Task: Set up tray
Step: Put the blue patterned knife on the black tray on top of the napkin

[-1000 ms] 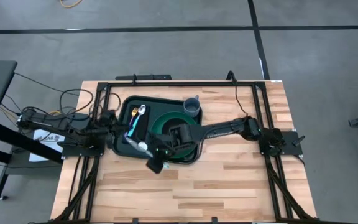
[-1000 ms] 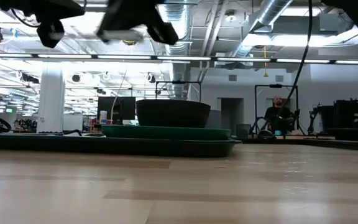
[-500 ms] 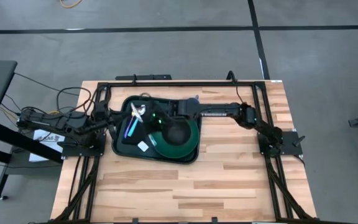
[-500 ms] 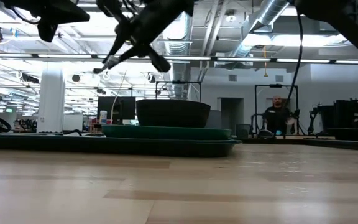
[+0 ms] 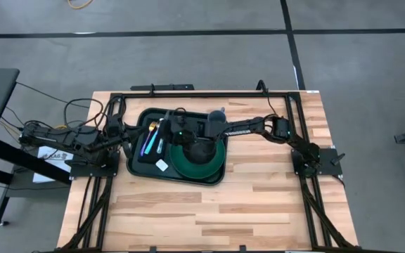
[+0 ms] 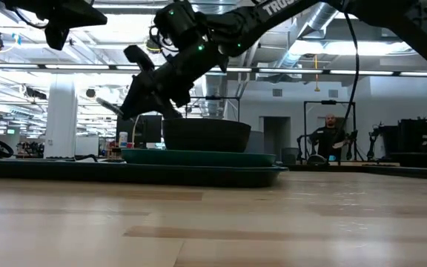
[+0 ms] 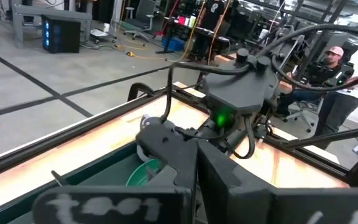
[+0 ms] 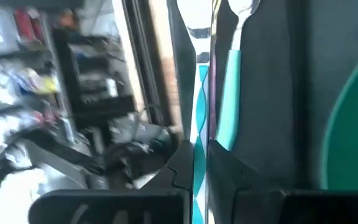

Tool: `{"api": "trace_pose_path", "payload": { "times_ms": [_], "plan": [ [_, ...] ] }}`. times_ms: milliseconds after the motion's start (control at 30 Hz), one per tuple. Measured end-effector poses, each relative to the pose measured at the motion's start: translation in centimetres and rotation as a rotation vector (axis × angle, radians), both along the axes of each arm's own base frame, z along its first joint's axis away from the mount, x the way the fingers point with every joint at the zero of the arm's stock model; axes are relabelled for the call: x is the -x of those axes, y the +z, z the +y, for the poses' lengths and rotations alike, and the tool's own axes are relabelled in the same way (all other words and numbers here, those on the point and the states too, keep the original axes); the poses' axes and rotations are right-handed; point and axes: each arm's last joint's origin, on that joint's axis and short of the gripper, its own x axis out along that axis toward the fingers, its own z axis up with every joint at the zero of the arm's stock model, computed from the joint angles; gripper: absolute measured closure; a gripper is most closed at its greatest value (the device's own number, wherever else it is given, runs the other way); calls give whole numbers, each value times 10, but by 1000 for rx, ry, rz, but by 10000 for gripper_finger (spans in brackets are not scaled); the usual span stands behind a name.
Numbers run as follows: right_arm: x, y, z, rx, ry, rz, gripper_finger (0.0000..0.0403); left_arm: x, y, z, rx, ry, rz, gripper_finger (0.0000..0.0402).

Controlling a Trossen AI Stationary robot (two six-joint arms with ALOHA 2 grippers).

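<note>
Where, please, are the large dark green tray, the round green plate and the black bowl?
Large dark green plastic tray (image 5: 136,166): high view, left rim.
Round green plate (image 5: 192,169): high view, bare front part.
Black bowl (image 6: 206,136): low view, side wall.

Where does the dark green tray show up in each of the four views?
High view: the tray lies at table centre-left, under the right gripper.
Low view: a long low band across the left and middle.
Left wrist view: its rim shows low.
Right wrist view: dark floor.
Shared landmark: the green plate.
</note>
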Motion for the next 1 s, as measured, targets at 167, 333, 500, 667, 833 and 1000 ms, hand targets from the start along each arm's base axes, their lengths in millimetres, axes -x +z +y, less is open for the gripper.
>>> {"api": "trace_pose_path", "payload": {
  "times_ms": [167, 333, 500, 667, 833, 1000],
  "plan": [
    [-3, -16, 4, -31, -23, 9, 391, 0, 0, 0, 3, 0, -1, 401],
    [-14, -35, 12, -54, 32, 3, 391, 0, 0, 0, 2, 0, 2, 401],
    [-27, -45, 19, -29, 61, 31, 392, 0, -1, 0, 3, -2, 7, 401],
    [-32, -30, 14, 54, 85, 89, 392, 0, -1, -1, 10, -49, 8, 401],
    [-29, -20, 1, 82, 77, 118, 392, -1, -1, -2, 13, -72, 8, 401],
    [-30, -20, -1, 88, 64, 114, 392, -1, -1, -2, 13, -73, 8, 402]
  ]
}}
